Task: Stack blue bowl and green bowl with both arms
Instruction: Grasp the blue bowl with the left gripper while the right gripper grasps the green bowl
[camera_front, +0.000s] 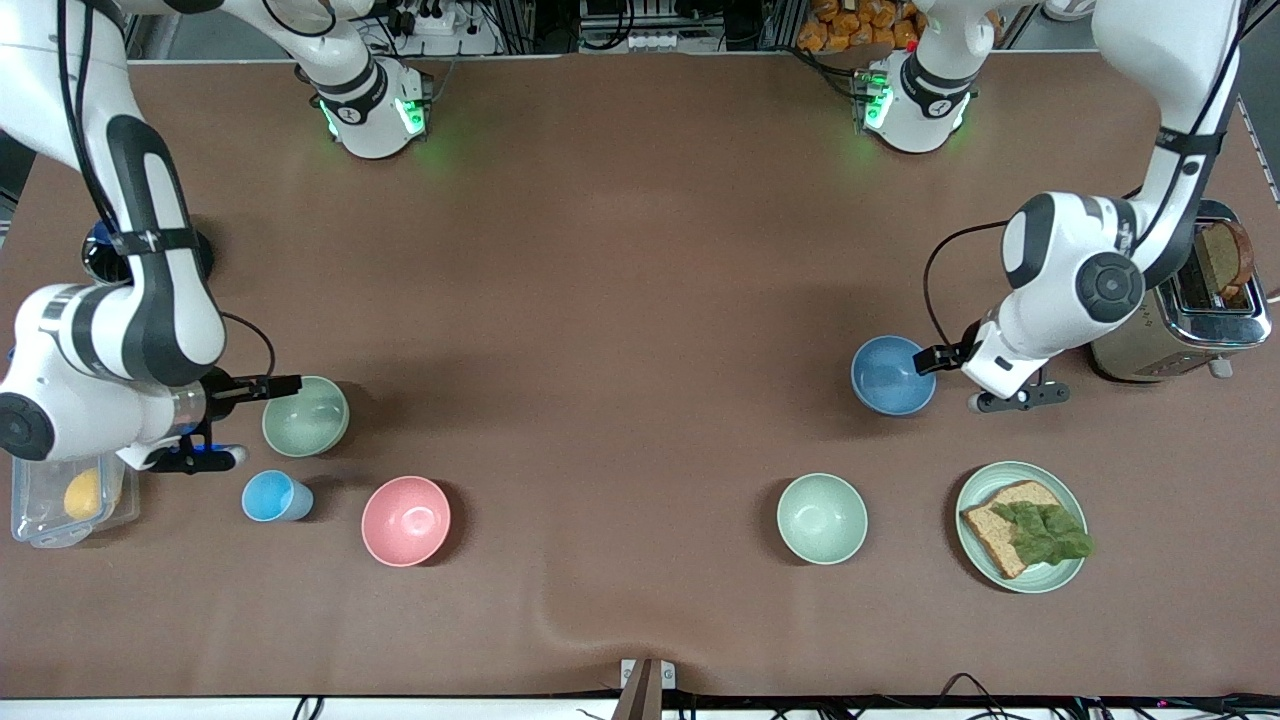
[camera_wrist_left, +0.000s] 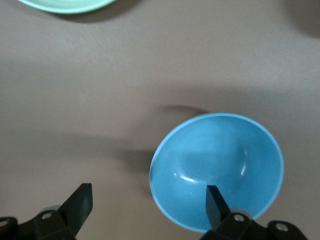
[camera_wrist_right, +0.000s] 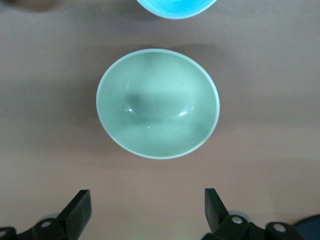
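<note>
Blue bowl (camera_front: 892, 374): sitting upright on the brown table (camera_front: 620, 300) toward the left arm's end, beside the toaster (camera_front: 1190, 315) and farther from the front camera than the pale mint bowl (camera_front: 822, 518).
Left gripper (camera_front: 940, 357): hanging low at the blue bowl's rim on its toaster side, fingers spread wide and holding nothing. In the left wrist view one fingertip (camera_wrist_left: 215, 200) is showing over the bowl's (camera_wrist_left: 217, 170) inside near the rim while the other (camera_wrist_left: 80, 200) is standing over bare table, so the bowl is lying off to one side of the gap, not centred in it.
Green bowl (camera_front: 306, 415): resting upright toward the right arm's end, well apart from the blue bowl, just beside the light-blue cup (camera_front: 275, 496) and near the pink bowl (camera_front: 405, 520).
Right gripper (camera_front: 283, 383): hovering at the green bowl's rim, opened wide and empty. In the right wrist view both fingertips (camera_wrist_right: 80, 205) are standing short of the bowl (camera_wrist_right: 157, 102), which is lying squarely ahead of the gap.
Plate (camera_front: 1000, 480): lying nearer the front camera than the toaster, carrying bread and lettuce.
</note>
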